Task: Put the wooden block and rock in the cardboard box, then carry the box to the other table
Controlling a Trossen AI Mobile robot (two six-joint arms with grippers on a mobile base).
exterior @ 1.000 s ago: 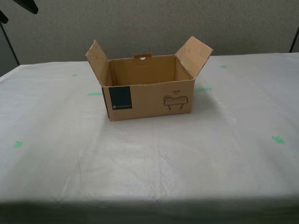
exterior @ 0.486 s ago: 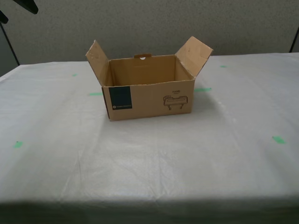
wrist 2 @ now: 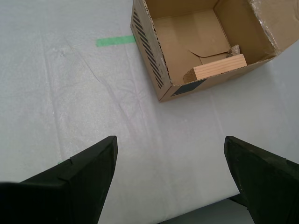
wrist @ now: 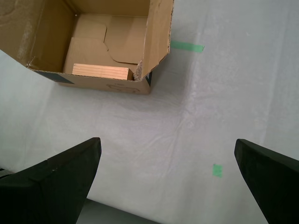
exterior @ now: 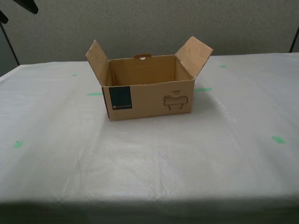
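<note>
1. Exterior view: the cardboard box [exterior: 148, 91] stands flaps-open on the other table [exterior: 149, 158]; carrying looks done.
2. Second wrist view: my second gripper [wrist 2: 170, 175] gapes empty; the wooden block [wrist 2: 219, 67] lies inside, the rock [wrist 2: 234, 49] probably behind it.
3. First wrist view: my first gripper [wrist: 168, 179] is wide, empty.

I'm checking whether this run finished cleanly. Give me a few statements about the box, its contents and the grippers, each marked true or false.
1. The cardboard box stands on the table with the wrinkled white cover and green tape marks. True.
2. The wooden block lies on the cloth outside the box. False: it lies inside the box, against a wall.
3. My second gripper is shut on a box flap. False: its jaws are wide apart, over bare cloth, holding nothing.
4. My first gripper is open and apart from the box. True.
5. The rock shows inside the box beside the block. True, though only a small part of it shows.
6. The box's side flaps are folded shut. False: both stand open, angled outward.
</note>
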